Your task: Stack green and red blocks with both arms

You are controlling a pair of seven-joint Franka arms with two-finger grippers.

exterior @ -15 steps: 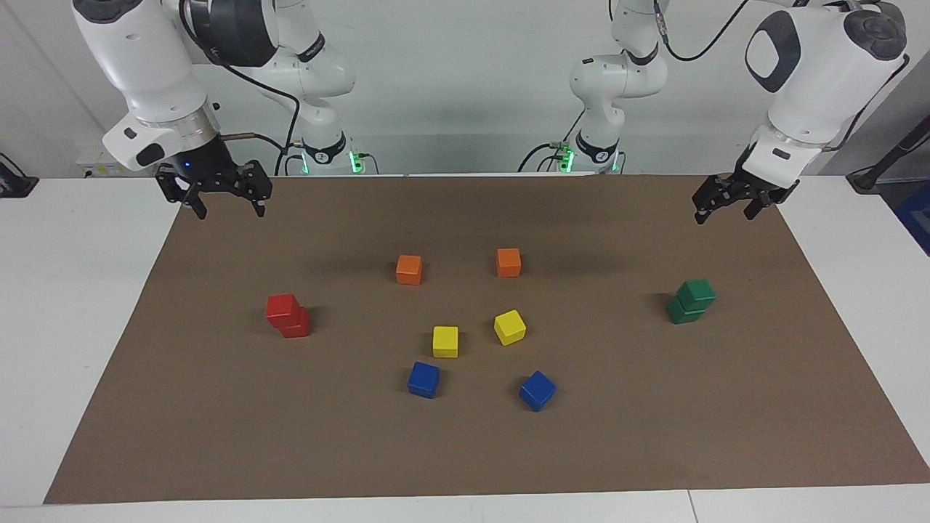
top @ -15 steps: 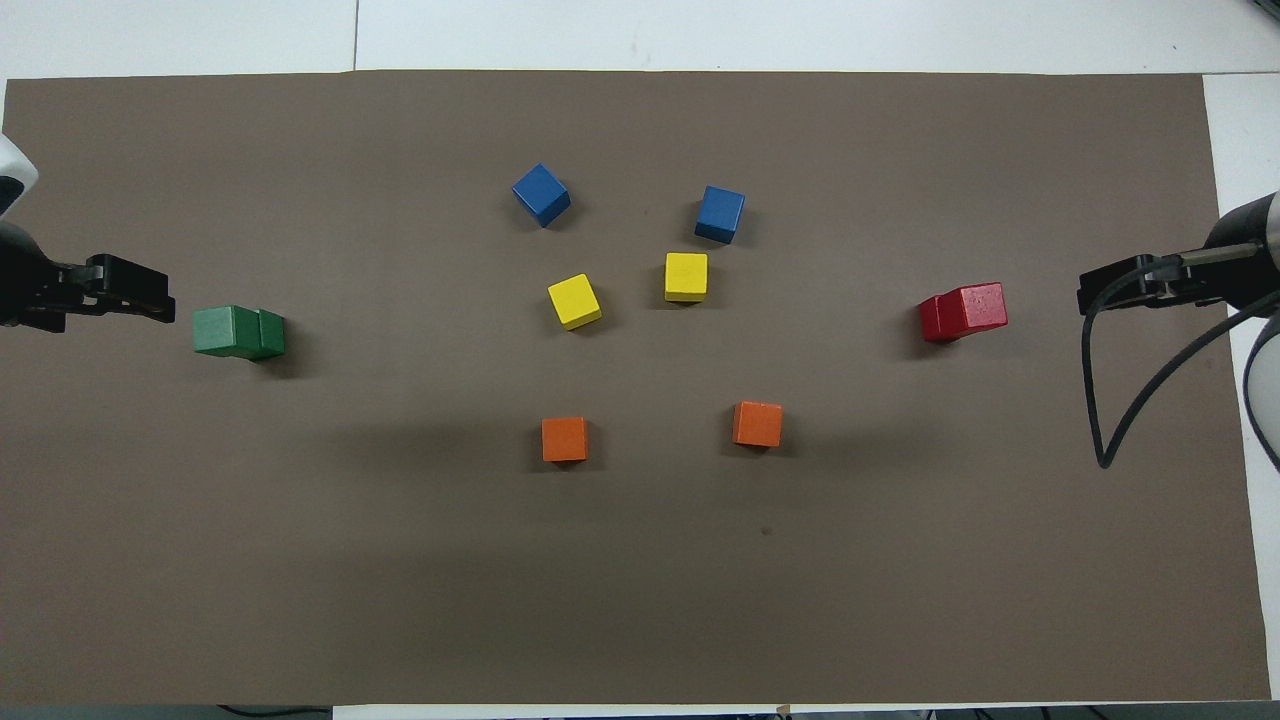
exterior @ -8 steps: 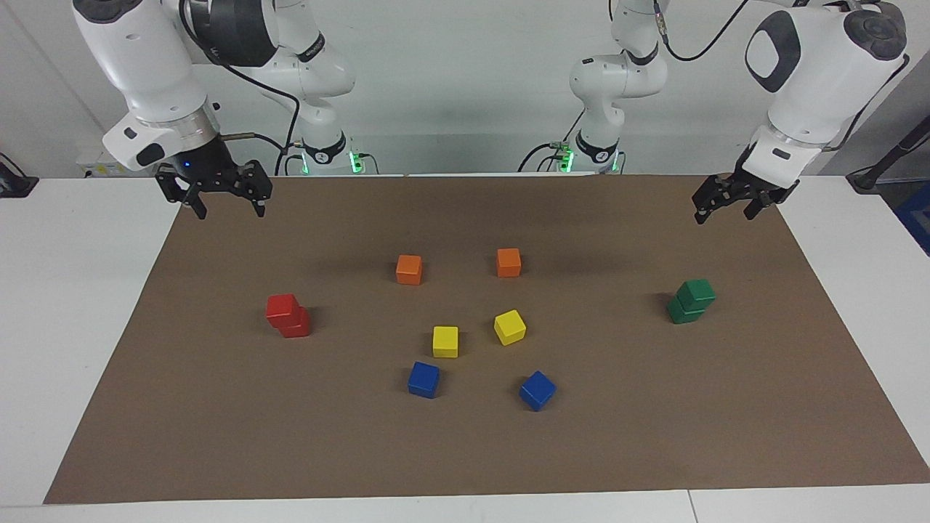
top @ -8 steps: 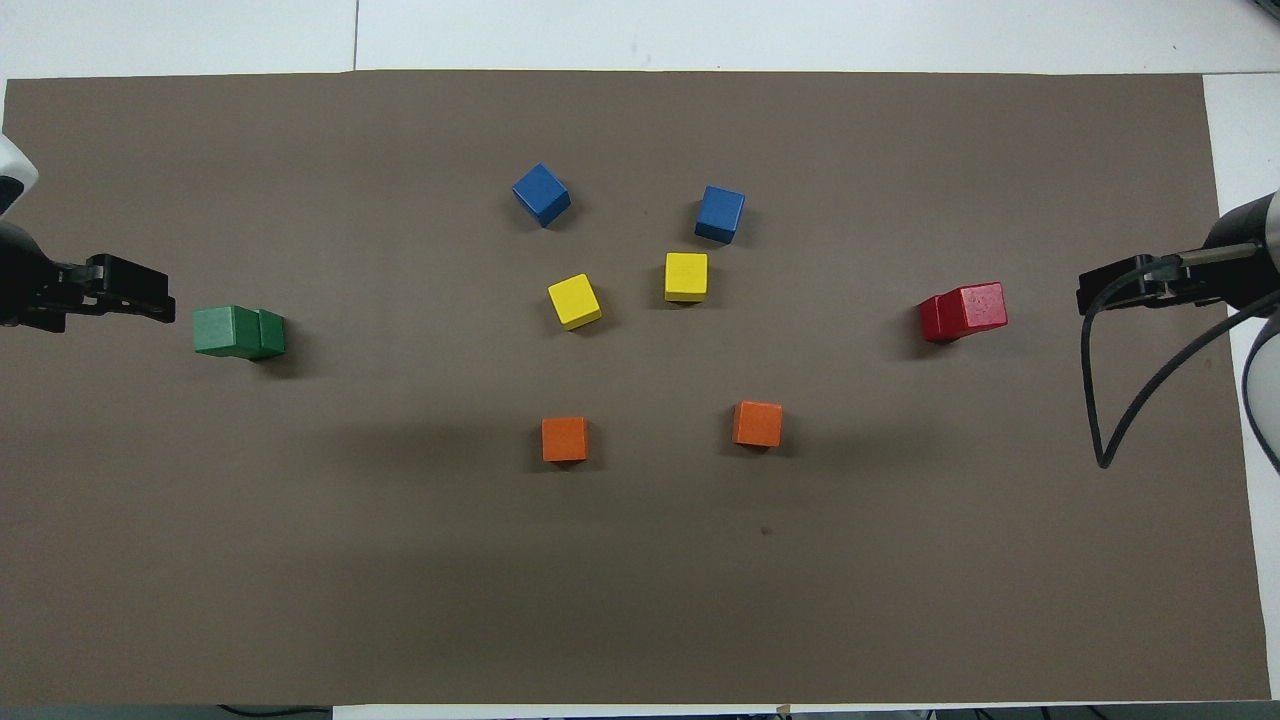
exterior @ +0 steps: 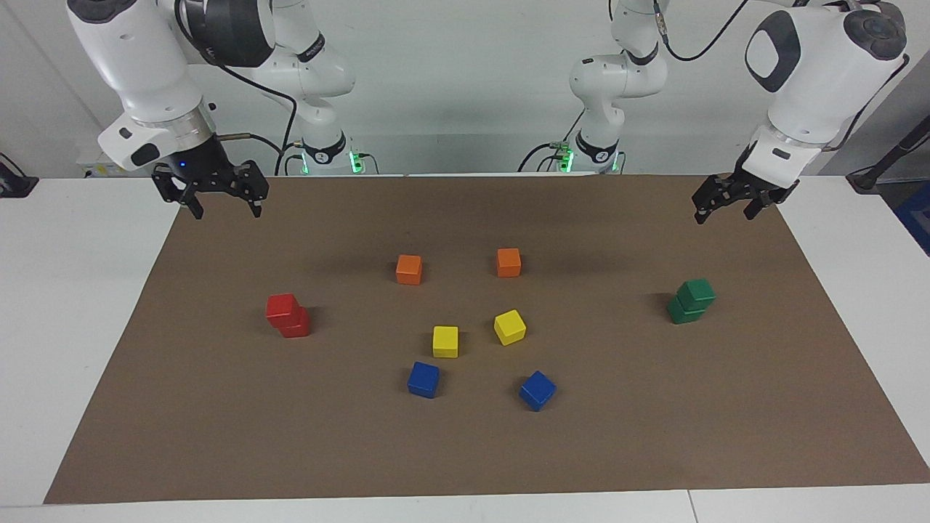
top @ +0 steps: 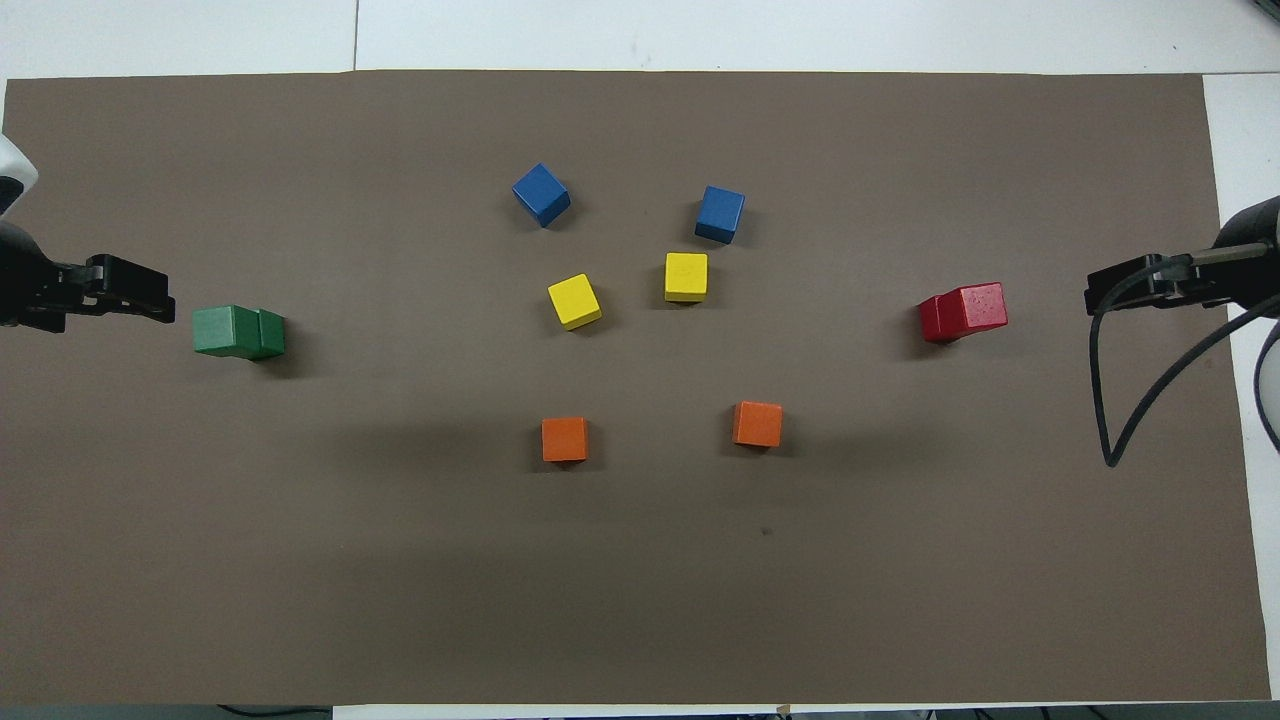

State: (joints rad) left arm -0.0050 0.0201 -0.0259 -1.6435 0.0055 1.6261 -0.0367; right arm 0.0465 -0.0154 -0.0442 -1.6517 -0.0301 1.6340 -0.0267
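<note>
Stacks done, I see both grippers parked at the mat's ends.
Green stack [top: 238,332] by left gripper [top: 150,297]; red stack [top: 963,312] near right gripper [top: 1100,285]; 6 loose cubes between.

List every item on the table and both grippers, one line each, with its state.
red blocks: stacked, top one sitting askew, not held.
green blocks: stacked, top one offset, not held.
orange cubes: two, single, apart, flat on the mat.
yellow cubes: two, single, apart.
blue cubes: two, single, apart.
right gripper: open, empty, raised over the mat's edge.
left gripper: open, empty, raised over the mat's edge.
</note>
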